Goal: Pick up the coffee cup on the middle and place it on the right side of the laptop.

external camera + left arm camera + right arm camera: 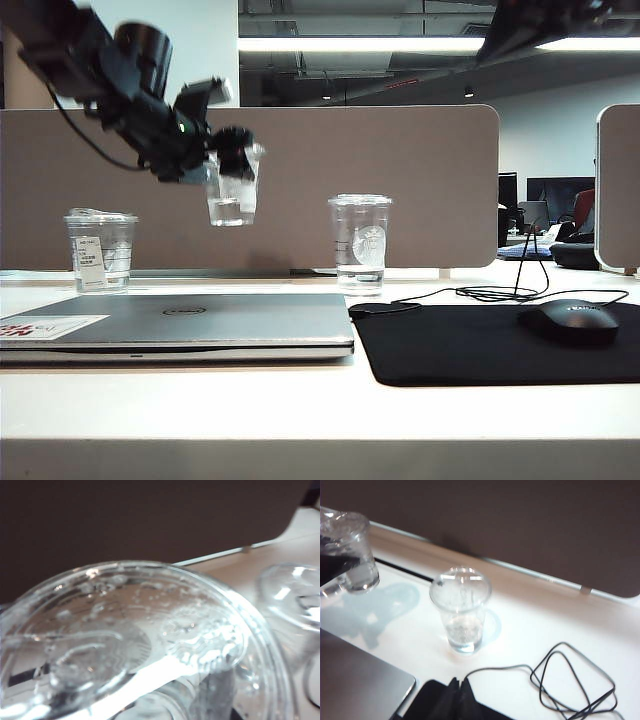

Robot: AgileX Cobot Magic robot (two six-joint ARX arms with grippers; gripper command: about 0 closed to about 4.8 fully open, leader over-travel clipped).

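The left gripper, clamped on the lifted coffee cup, should carry it level toward three o'clock, past the taller cup, beside the laptop; the right gripper is raised high.

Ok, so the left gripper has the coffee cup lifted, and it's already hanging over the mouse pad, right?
Not quite. The left gripper does hold the coffee cup in the air, but it hangs over the laptop, not the mouse pad. The exterior view shows this.

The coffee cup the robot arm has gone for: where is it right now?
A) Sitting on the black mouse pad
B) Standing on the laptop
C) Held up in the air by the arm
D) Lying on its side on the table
C: the left gripper holds the coffee cup clear of the table, above the laptop.
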